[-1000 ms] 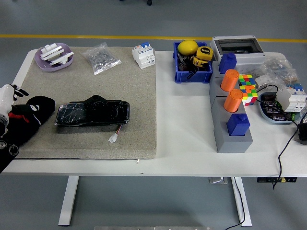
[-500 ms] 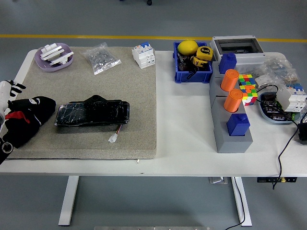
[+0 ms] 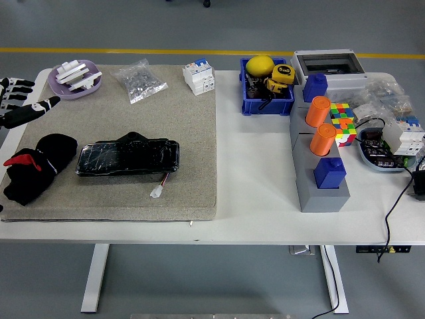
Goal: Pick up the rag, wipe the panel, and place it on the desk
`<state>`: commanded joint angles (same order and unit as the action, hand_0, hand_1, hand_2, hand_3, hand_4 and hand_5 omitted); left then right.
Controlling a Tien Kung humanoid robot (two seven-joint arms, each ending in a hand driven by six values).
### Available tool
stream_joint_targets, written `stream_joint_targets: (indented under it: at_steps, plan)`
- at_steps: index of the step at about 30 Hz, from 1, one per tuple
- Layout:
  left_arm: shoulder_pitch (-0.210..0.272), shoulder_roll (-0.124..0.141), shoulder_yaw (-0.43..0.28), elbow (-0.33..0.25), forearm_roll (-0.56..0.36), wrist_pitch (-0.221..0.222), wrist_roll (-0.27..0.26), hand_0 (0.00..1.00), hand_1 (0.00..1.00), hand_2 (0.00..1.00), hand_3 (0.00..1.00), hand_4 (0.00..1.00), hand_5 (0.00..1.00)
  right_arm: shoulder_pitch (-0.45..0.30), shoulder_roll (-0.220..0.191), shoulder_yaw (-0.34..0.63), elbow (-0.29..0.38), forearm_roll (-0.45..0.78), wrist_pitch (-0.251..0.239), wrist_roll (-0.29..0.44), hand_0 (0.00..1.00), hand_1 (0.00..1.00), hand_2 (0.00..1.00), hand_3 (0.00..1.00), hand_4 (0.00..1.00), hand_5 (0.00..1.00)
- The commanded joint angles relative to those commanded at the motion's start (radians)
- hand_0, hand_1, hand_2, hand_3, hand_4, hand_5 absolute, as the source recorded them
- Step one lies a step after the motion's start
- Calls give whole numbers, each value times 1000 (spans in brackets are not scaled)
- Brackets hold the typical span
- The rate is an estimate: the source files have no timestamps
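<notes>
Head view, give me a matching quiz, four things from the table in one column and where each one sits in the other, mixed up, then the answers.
Things:
1. black rag
2. black panel
3. yellow tape measure
4. colour cube

Places:
A. in the blue bin
B. at the mat's left edge, just left of the panel
C. right of the two orange cylinders
D. in the middle of the grey mat, with a white plug on its lead

Pairs: 1-B, 2-D, 3-A, 4-C
</notes>
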<state>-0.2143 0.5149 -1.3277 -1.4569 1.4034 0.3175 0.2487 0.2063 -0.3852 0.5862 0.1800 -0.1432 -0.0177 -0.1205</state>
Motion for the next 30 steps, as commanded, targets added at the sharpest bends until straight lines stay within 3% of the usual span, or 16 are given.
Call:
stream_joint_targets:
  at_steps: [5, 6, 11, 12, 15, 18, 20, 24, 30]
  plan:
    - [12, -20, -18, 16, -200, -66, -171, 544, 683, 687, 597, 935, 387, -3, 5, 10, 0, -11, 0, -3, 712, 442, 629, 617, 998, 551]
    - [15, -28, -23, 23, -246, -89, -211, 523, 670, 620, 579, 902, 344, -4, 6, 9, 0, -11, 1, -2, 712, 442, 629, 616, 998, 551]
    - [22, -98, -67, 47, -454, -191, -365, 523, 670, 620, 579, 902, 344, -11, 17, 12, 0, -13, 3, 2, 712, 442, 629, 616, 998, 551]
    - [23, -110, -74, 45, -493, -195, -380, 516, 647, 583, 574, 896, 331, -12, 19, 14, 0, -15, 3, 2, 713, 442, 629, 617, 998, 551]
    - [30, -179, -104, 24, -623, -216, -428, 516, 647, 583, 574, 896, 331, -15, 28, 19, 0, -20, 3, 3, 713, 442, 629, 617, 998, 551]
    - [42, -228, -115, 2, -737, -225, -455, 516, 647, 583, 574, 896, 331, -16, 35, 27, 0, -28, 4, 4, 713, 442, 629, 617, 998, 551]
    - [51, -256, -113, -7, -757, -229, -470, 518, 635, 573, 569, 884, 312, -17, 41, 33, 0, -34, 5, 6, 712, 440, 629, 616, 998, 552]
    - [59, -280, -95, 1, -765, -239, -489, 518, 635, 573, 569, 884, 312, -20, 51, 34, 0, -36, 6, 8, 712, 440, 629, 616, 998, 552]
    - [77, -293, -41, 7, -781, -249, -517, 508, 620, 572, 569, 881, 300, -22, 59, 19, 0, -25, 9, 11, 712, 440, 629, 617, 998, 553]
